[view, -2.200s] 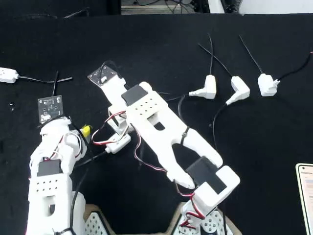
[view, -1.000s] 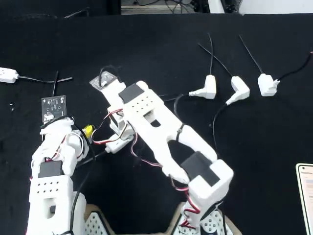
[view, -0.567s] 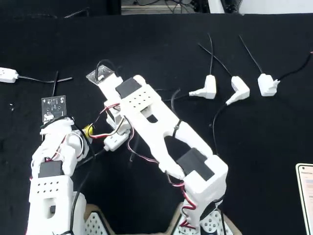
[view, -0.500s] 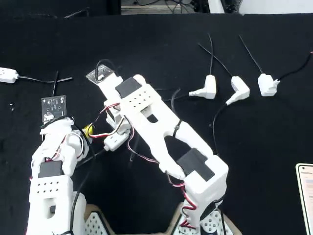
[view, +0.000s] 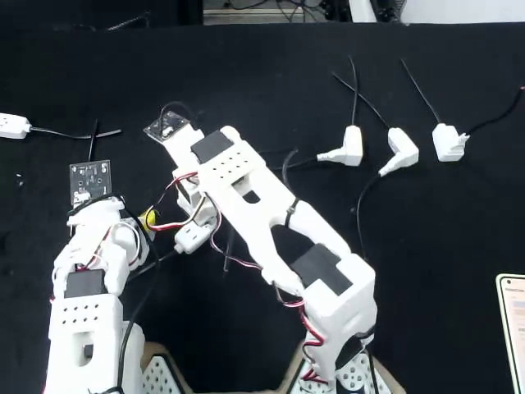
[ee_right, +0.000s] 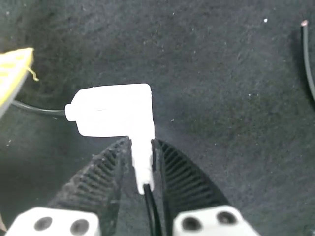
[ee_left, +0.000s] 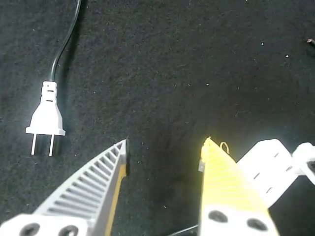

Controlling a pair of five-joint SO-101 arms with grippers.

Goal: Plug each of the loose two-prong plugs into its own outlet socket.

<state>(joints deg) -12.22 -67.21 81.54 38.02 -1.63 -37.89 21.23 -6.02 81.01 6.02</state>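
Pinching the plug in the socket (ee_right: 110, 110) above black cloth (view: 271, 90), right claw (ee_right: 141, 145) clamps — left claw (ee_left: 165, 142) gapes empty.

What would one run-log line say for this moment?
left pincer: open, near loose plug | right pincer: shut on white plug in socket

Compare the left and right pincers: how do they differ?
The left pincer is open, with only black cloth in its gap; the right pincer is shut on a white L-shaped piece. The left pincer has one yellow finger and one grey; the right pincer's two are both dark. Both pincers have ribbed fingers.
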